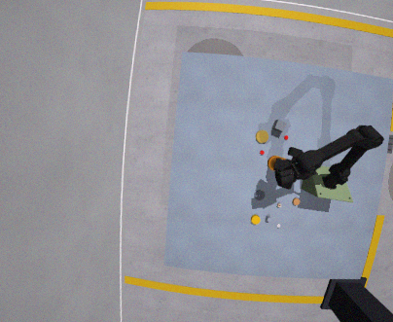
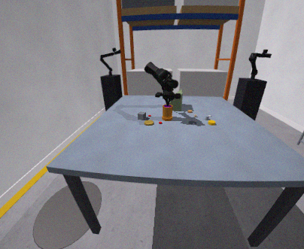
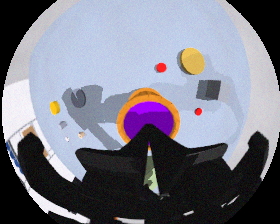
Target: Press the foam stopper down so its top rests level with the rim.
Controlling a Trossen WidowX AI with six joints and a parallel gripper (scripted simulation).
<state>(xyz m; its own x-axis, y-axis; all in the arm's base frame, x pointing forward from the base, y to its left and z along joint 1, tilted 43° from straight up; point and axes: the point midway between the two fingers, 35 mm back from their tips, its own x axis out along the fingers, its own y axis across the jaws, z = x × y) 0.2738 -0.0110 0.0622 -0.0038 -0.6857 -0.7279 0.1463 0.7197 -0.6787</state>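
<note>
An orange jar [image 2: 167, 113] stands upright on the blue table, with a purple foam stopper [image 3: 149, 118] in its mouth. In the wrist view the orange rim [image 3: 149, 111] rings the purple foam. My gripper [image 3: 148, 127] is shut, its closed fingertips pointing straight down onto the stopper's top. In the exterior view the gripper [image 2: 168, 102] stands right above the jar, with a thin purple band [image 2: 168, 105] showing at the rim. From above, the arm covers most of the jar [image 1: 274, 162]. I cannot tell how deep the foam sits.
A flat yellow disc [image 2: 149, 122], a grey cube [image 2: 141, 115] and two red dots [image 2: 160, 122] lie left of the jar. A green wedge block [image 2: 177, 101] stands behind it. A yellow disc [image 2: 211, 122] and small bits lie to the right.
</note>
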